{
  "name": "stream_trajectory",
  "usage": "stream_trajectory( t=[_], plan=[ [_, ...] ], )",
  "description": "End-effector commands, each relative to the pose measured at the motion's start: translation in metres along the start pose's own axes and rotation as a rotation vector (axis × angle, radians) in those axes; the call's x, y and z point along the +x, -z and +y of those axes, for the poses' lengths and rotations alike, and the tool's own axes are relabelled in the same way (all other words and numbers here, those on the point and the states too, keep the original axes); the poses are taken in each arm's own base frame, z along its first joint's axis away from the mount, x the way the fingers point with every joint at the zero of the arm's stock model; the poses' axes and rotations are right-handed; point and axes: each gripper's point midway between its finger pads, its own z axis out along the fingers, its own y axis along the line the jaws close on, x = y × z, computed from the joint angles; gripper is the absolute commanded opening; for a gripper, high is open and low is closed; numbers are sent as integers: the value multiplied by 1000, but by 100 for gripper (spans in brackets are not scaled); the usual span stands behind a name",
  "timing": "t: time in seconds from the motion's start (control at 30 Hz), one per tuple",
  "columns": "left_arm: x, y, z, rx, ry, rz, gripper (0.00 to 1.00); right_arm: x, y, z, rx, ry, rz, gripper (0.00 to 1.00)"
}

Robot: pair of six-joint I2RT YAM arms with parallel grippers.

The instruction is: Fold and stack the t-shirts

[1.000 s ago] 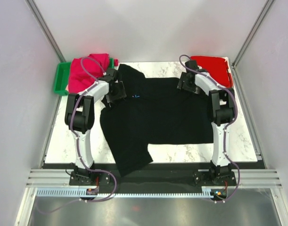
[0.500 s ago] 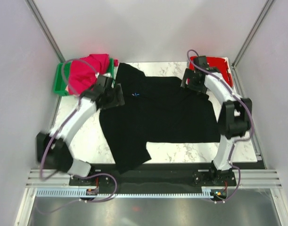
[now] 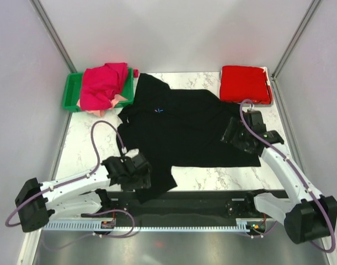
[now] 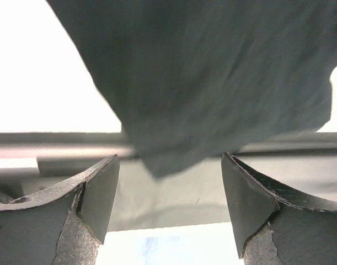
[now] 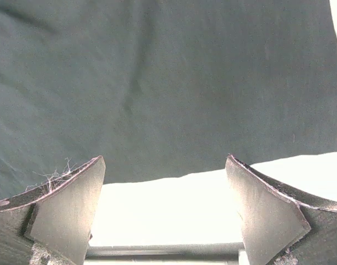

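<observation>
The large black t-shirt (image 3: 179, 127) lies spread on the marble table, its light-blue logo (image 3: 159, 111) near the back left. One corner hangs over the front edge. My left gripper (image 3: 142, 175) is open and empty over that near-left corner, seen in the left wrist view (image 4: 212, 83). My right gripper (image 3: 237, 137) is open and empty at the shirt's near right hem, seen in the right wrist view (image 5: 168, 83). A folded red t-shirt (image 3: 244, 84) lies at the back right. A magenta t-shirt (image 3: 102, 84) and a peach one (image 3: 117, 100) are heaped on the green bin.
The green plastic bin (image 3: 71, 91) stands at the back left. A black strip and a metal rail (image 3: 179, 223) run along the table's front edge. White walls and angled posts close in the sides and the back.
Both arms have swung from the shirt's back corners down toward the front: the left to the near-left corner, the right to the near right hem. The shirt's right side has flattened.
</observation>
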Motion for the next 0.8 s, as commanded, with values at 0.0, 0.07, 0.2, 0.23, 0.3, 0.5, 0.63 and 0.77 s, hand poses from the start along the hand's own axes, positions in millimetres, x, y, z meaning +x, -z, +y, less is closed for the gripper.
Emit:
stream_trajectory(
  t=[0.0,0.07,0.2,0.23,0.3,0.5,0.63,0.77],
  plan=[
    [24,5,11,-100,118,-16,81,14,11,2,-55,-71,-3,98],
    [36,9,12,-120,144,-13,78,22,16,-2,-55,-62,11,98],
    [75,3,15,-153,95,32,76,30,16,-10,-39,-54,13,98],
    [79,0,16,-162,99,41,75,29,16,-12,-31,-55,7,98],
    [86,-7,9,-149,91,56,74,26,15,-19,3,-54,-17,98],
    [65,-4,-17,-54,88,-44,63,13,19,-30,64,-66,-96,98],
    [56,-7,-13,-60,85,-94,62,10,19,-30,67,-70,-108,98],
    [55,-16,2,-74,120,-107,59,13,13,-31,76,-68,-88,98]
  ],
)
